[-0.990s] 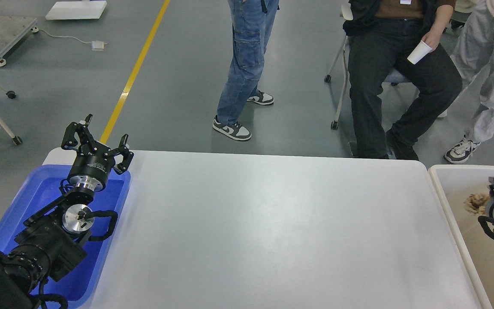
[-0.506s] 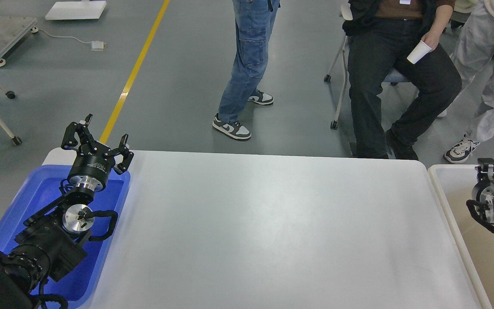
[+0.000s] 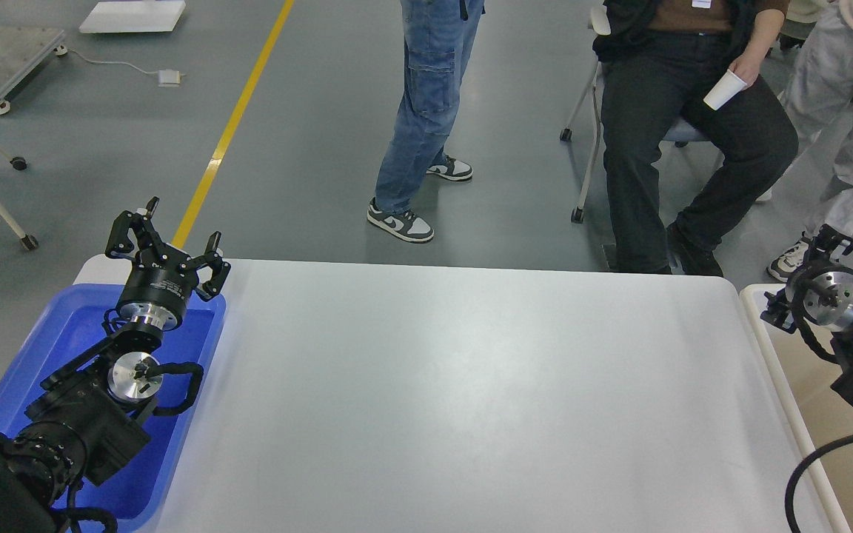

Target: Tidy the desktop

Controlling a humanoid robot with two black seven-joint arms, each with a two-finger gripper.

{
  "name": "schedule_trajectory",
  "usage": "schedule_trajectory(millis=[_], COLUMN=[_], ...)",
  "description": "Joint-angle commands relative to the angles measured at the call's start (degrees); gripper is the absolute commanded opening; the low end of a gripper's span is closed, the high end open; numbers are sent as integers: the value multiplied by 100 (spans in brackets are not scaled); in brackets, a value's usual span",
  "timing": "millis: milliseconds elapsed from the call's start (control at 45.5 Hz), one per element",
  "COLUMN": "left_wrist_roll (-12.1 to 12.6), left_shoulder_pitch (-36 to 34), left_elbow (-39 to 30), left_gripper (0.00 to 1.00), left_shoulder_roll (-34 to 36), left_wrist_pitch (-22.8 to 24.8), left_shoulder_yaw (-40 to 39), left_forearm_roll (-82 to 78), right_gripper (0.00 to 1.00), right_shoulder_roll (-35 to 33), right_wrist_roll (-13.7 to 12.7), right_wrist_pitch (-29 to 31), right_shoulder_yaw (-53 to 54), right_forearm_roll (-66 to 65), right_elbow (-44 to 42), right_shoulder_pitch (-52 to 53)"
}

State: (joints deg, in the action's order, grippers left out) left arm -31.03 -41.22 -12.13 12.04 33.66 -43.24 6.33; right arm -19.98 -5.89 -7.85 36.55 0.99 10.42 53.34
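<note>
The desktop [image 3: 471,385] is a large white tabletop with rounded corners, and its surface shows nothing lying on it. My left gripper [image 3: 167,240] is open and empty, held level above the far end of the blue tray [image 3: 64,333] at the table's left edge. My right gripper [image 3: 828,243] sits at the far right, above the far left corner of the beige-white tub [image 3: 782,355]. It is dark and seen at a slant, with its two fingers open. Nothing shows in it.
Three people are beyond the far table edge: one standing in jeans [image 3: 426,111], one seated with a paper cup [image 3: 723,90], one at the far right. A yellow floor line [image 3: 234,126] runs at the back left. My right arm hides part of the tub's inside.
My right arm has risen and swung towards the tub's far left corner. The crumpled brown thing seen in the tub a second ago is now out of sight. My left arm has not moved.
</note>
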Motion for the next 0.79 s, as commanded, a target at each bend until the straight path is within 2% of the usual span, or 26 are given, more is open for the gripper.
schedule_trajectory(millis=[0,264,462,704,770], left_wrist_roll=[0,0,0,0,0], left_shoulder_pitch=[0,0,0,0,0], left_elbow=[0,0,0,0,0], left_gripper=[100,100,100,100,100], left_shoulder_roll=[0,0,0,0,0], left_wrist_pitch=[0,0,0,0,0], left_shoulder_yaw=[0,0,0,0,0], left_forearm_roll=[0,0,0,0,0], right_gripper=[100,100,100,100,100], right_shoulder_roll=[90,459,819,1171,1276], right_wrist_roll=[0,0,-9,0,0], right_wrist_pitch=[12,108,1118,2656,2885], right_shoulder_yaw=[1205,1276,1417,1540,1540], right_forearm_roll=[59,235,410,1772,1861], right_elbow=[636,1084,1138,1111,1085], right_shoulder_pitch=[141,246,229,-289,-395])
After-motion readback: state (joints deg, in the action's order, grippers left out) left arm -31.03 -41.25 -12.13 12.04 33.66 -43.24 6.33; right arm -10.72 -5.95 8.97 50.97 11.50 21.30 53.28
